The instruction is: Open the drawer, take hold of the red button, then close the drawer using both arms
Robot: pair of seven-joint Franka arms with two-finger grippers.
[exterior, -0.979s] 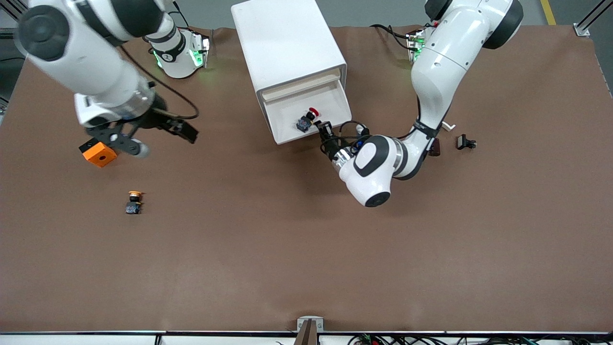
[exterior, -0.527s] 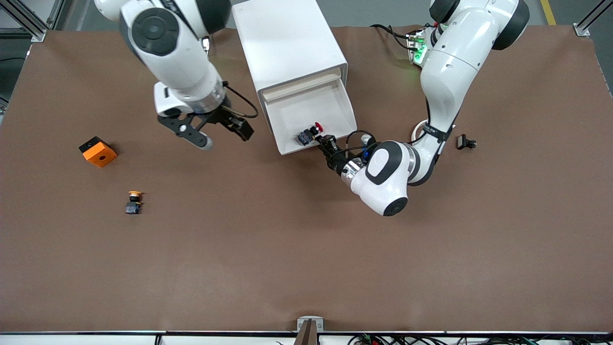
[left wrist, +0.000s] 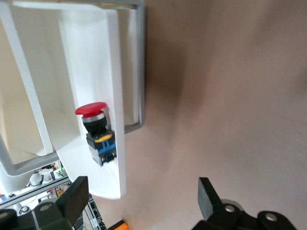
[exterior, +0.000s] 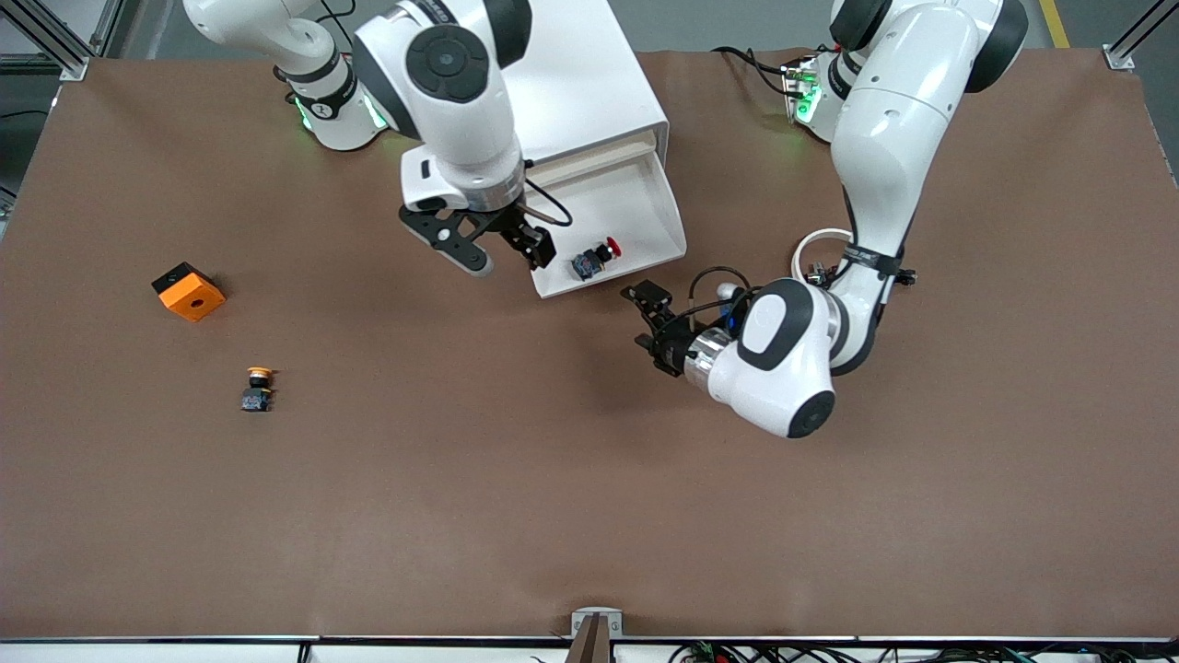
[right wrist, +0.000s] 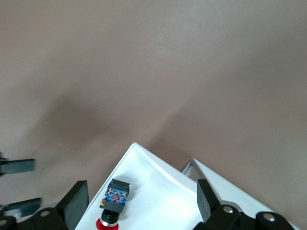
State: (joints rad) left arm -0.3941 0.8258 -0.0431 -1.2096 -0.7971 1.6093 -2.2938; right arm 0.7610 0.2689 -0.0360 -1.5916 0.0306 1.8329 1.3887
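Since a second ago my left gripper (exterior: 656, 322) has let go of the drawer front and backed off over the brown matte desk (exterior: 589, 479), fingers spread wide, while my right gripper (exterior: 496, 249) swung from the orange cube (exterior: 188, 291) to the open drawer's corner, fingers also apart, empty. That shallow glossy white drawer (exterior: 636, 198) stands pulled out; the red-capped button with its blocky black body (exterior: 593, 259) lies tipped inside, near the front lip. Opening looks done; next I'd lower the right gripper onto the button.

Both arms reach out well above the desk, left pincer (exterior: 651, 319) and right pincer (exterior: 499, 250) spread wide.
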